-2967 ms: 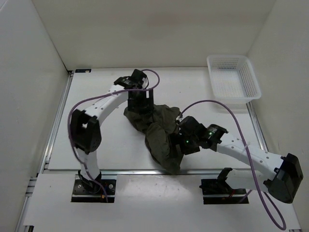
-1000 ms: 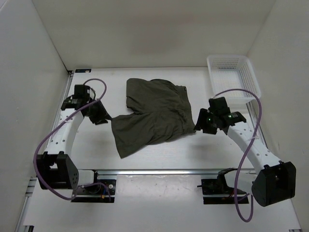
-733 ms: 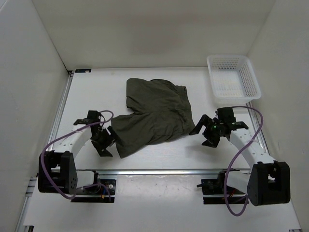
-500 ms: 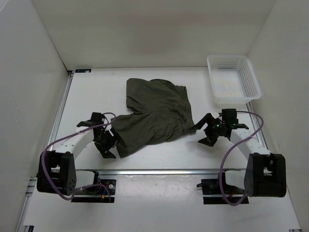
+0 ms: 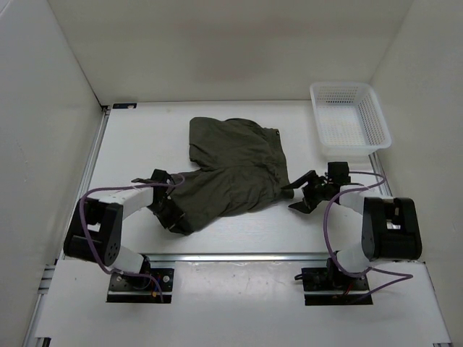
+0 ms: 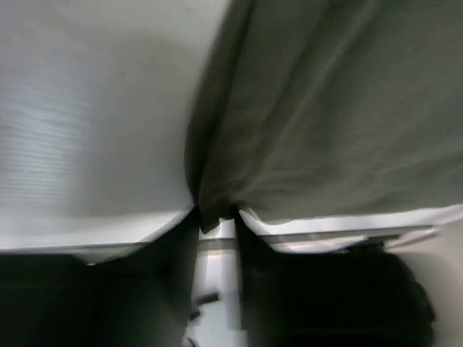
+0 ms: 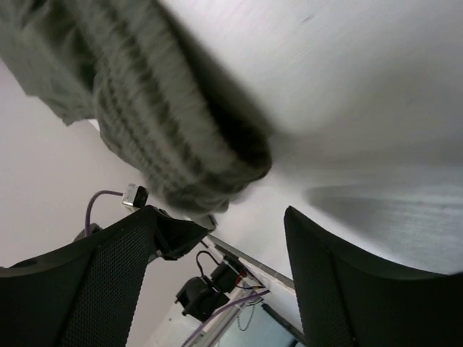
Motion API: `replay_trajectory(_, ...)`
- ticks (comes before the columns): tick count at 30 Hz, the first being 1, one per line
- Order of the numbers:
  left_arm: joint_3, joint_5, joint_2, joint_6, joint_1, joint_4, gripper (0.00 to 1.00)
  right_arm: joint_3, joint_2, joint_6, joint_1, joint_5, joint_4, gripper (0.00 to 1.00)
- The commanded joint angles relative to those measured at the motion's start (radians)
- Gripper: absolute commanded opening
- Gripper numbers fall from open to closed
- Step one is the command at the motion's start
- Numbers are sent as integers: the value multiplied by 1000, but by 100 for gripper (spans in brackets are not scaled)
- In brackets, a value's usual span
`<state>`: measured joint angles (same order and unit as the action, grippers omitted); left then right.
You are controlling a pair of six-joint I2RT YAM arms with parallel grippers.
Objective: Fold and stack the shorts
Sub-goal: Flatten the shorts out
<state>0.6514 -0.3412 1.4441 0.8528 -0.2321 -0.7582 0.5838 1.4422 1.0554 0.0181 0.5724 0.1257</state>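
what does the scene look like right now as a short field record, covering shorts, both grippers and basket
shorts: spread flat on the table, not yet folded, waistband to the right, legs to the left
left gripper: shut on the near leg's hem corner
right gripper: open, at the near end of the waistband, not gripping it
basket: far right corner, apart from the shorts
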Motion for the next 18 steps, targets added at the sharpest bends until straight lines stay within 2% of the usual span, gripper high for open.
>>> replay_trajectory(1, 36, 50, 33, -12, -13, 37, 18, 8, 56, 37, -3, 3, -78, 75)
replay_trajectory(2, 60, 50, 44, -27, -13, 37, 10, 39, 84, 28, -3, -14, -78, 72)
replay_trajectory(3, 76, 50, 44, -41, -13, 37, 10, 59, 96, 17, 17, -34, -64, 70)
replay_trajectory(6, 160, 41, 44, -52, -13, 28, 10, 169, 151, -43, 46, -113, 3, 49)
replay_trajectory(7, 192, 41, 44, -52, -13, 16, 10, 206, 182, -81, 46, -135, 52, 39)
replay_trajectory(8, 277, 53, 44, -66, -4, -16, 10, 300, 201, -101, 46, -155, 83, 15)
replay_trajectory(10, 393, 71, 61, -86, 7, -67, 10, 416, 246, -152, 36, -199, 176, 0)
replay_trajectory(11, 538, 89, 90, -112, 28, -132, 10, 483, 262, -166, 22, -200, 208, 0)
replay_trajectory(13, 714, 99, 130, -142, 56, -197, 10, 722, 308, -184, 11, -200, 291, 0)
replay_trajectory(14, 934, 117, 187, -170, 89, -284, 10, 919, 343, -202, 11, -200, 317, 0)
replay_trajectory(16, 1187, 126, 255, -193, 122, -373, 10, 1158, 391, -235, 11, -200, 397, 0)
replay_trajectory(17, 1449, 126, 322, -207, 164, -422, 10, 1277, 417, -276, 11, -181, 467, 0)
replay_trajectory(18, 1560, 126, 344, -207, 187, -469, 10, 1388, 437, -294, 11, -165, 500, 0)
